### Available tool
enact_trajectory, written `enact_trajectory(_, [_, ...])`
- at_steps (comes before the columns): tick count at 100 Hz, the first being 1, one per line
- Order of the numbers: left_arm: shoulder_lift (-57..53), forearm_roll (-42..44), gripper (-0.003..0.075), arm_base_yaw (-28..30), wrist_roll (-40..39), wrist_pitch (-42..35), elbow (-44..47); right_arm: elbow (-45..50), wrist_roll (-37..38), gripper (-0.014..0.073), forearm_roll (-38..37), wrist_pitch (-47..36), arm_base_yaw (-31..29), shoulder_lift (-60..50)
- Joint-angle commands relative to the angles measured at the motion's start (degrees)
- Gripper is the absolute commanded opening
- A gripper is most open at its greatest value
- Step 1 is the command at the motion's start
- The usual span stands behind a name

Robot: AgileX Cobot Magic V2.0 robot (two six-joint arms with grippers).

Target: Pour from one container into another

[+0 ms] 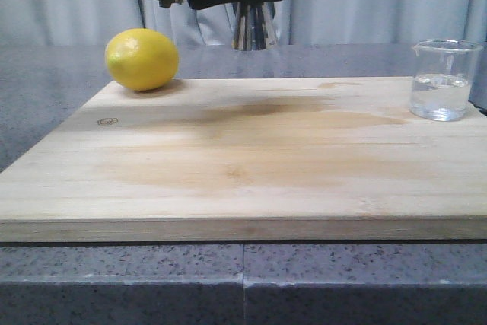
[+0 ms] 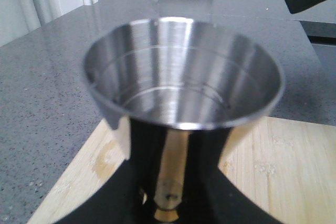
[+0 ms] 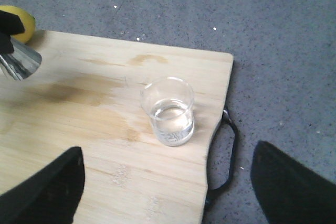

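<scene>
Steel jigger [image 2: 181, 85] clamped in left jaws; glass beaker [image 3: 168, 111] ahead of right jaws

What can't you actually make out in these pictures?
- Front view: the jigger shows only its lower cone; the left arm covers the rest.
- Left wrist view: the left gripper is cut off by the edge.
- Right wrist view: the right gripper is out of frame except for its fingertips; the beaker markings are too faint to read.

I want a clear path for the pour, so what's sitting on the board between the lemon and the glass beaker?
Nothing: front view shows only bare, stained cutting board between lemon and beaker.
</scene>
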Motion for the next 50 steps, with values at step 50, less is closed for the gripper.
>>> enact_trajectory(50, [-3.0, -3.1, 0.0042, 0.0, -0.9, 3.4, -1.7, 7.7, -8.2, 0.0583, 7.6, -21.8, 10.9, 8.2])
